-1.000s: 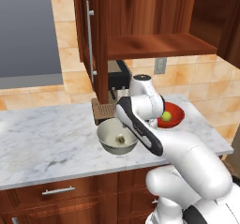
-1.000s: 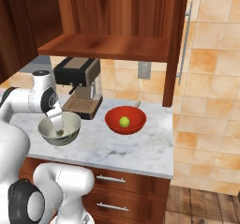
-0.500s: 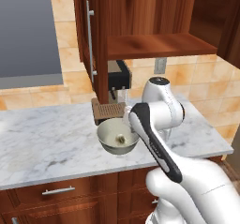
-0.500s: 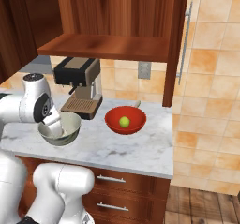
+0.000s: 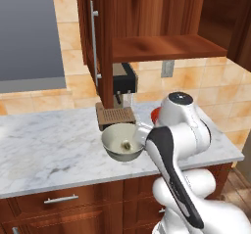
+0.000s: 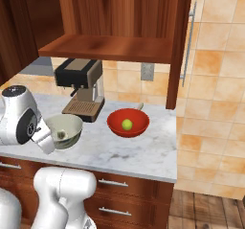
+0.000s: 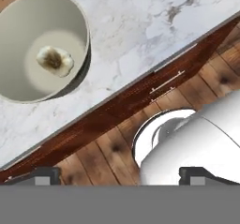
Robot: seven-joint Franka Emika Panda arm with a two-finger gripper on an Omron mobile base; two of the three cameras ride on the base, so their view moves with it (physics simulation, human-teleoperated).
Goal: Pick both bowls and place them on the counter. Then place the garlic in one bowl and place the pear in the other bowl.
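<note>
The grey-beige bowl [image 5: 122,142] stands on the marble counter [image 5: 49,150] in front of the coffee machine, and the garlic [image 5: 126,144] lies inside it. In the hand view the same bowl [image 7: 40,45] with the garlic [image 7: 55,60] sits at the upper left. The red bowl [image 6: 128,122] stands to its right on the counter [image 6: 139,151] with the pear [image 6: 127,124] in it. In the left base view my arm covers most of the red bowl [image 5: 155,113]. My gripper [image 7: 122,174] is open and empty, hovering over the counter's front edge beside the grey bowl [image 6: 64,130].
A coffee machine [image 6: 81,86] stands at the back behind the grey bowl. An open wall cabinet with a wooden shelf [image 6: 105,48] hangs above, its door [image 5: 90,37] swung out to the left. Drawers [image 7: 164,85] and wooden floor lie below the counter edge.
My arm has swung away from above the grey bowl, toward the counter's front edge. The gripper stays open. Both bowls, the garlic and the pear have not moved.
</note>
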